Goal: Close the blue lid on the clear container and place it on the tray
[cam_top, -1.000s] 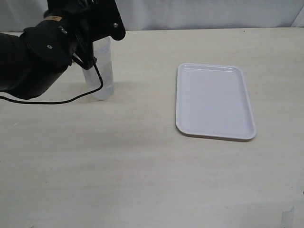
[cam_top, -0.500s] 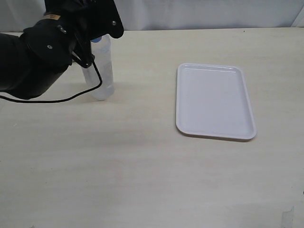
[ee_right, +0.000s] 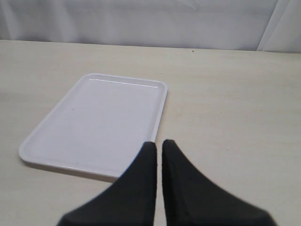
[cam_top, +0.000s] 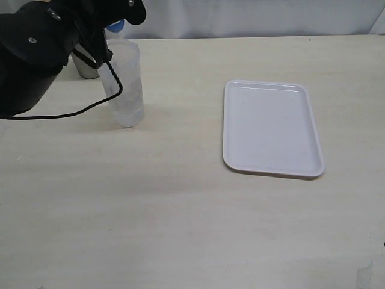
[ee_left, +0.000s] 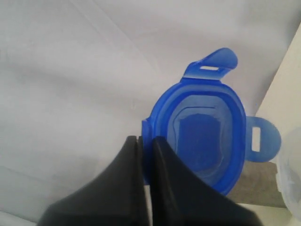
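Blue lid: the blue lid (cam_top: 115, 25) is up in the air at the far left of the exterior view, at roughly 11 o'clock from the mouth of the clear container (cam_top: 124, 84) and not seated on it. In the left wrist view its square centre panel faces the camera and two snap flaps stick out from its rim.
Left jaws: nearly closed, pinching one edge of the blue lid between the two black tips.
Left arm: the left arm (cam_top: 30, 54) fills the upper left corner of the exterior view, and its black cable (cam_top: 90, 108) loops down across the front of the clear container.
Clear container: upright on the tabletop (cam_top: 180, 211), mouth open. A sliver of its rim shows at the edge of the left wrist view.
Metal cup: a grey metal cup (cam_top: 87, 65) stands at about 10 o'clock from the clear container, partly hidden by the arm.
Tray: the tray (cam_top: 271, 127) lies flat at 3 o'clock from the clear container, well apart from it, with nothing on it.
Right jaws: closed tip to tip with nothing between them, hanging over bare tabletop. In the right wrist view the tray lies just beyond the tips, at about 11 o'clock from them.
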{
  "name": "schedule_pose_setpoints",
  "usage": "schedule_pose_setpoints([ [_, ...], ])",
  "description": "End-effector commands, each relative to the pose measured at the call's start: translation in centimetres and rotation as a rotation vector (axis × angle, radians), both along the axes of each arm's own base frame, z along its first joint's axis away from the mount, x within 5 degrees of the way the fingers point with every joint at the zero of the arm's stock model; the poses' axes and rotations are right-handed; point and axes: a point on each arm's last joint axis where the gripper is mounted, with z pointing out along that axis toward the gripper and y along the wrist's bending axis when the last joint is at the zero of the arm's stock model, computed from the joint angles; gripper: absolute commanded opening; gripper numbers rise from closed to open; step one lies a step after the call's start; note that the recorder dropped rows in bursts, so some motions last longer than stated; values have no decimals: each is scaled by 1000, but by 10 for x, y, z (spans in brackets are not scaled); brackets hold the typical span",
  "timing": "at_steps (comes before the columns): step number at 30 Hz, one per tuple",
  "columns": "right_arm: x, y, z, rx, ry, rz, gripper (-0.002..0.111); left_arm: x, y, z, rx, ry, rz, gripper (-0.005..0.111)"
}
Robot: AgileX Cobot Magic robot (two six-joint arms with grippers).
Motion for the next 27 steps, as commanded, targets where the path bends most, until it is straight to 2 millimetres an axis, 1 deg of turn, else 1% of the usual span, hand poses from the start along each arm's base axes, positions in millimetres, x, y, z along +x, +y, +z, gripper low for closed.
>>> schedule_pose_setpoints([
  [1, 0, 0, 0, 4, -13, 2, 4, 5, 8, 3, 16, -15, 3, 0],
  [4, 0, 0, 0, 4, -13, 2, 4, 13, 21, 4, 6, -29, 17, 0],
  [7, 0, 0, 0, 4, -13, 2, 4, 22, 34, 5, -44, -36, 17, 0],
  [12, 0, 0, 0, 4, -13, 2, 4, 33, 49, -1, -119, 23, -24, 0],
  [16, 0, 0, 0, 4, -13, 2, 4, 36, 45, -11, -117, 93, -108, 0],
  [21, 0, 0, 0, 4, -13, 2, 4, 41, 42, -20, -99, 103, -118, 0],
  [24, 0, 0, 0, 4, -13, 2, 4, 42, 44, -16, -128, 47, -89, 0],
  [25, 0, 0, 0, 4, -13, 2, 4, 43, 46, -13, -141, 5, -74, 0],
  [27, 0, 0, 0, 4, -13, 2, 4, 43, 44, -12, -115, -14, -98, 0],
])
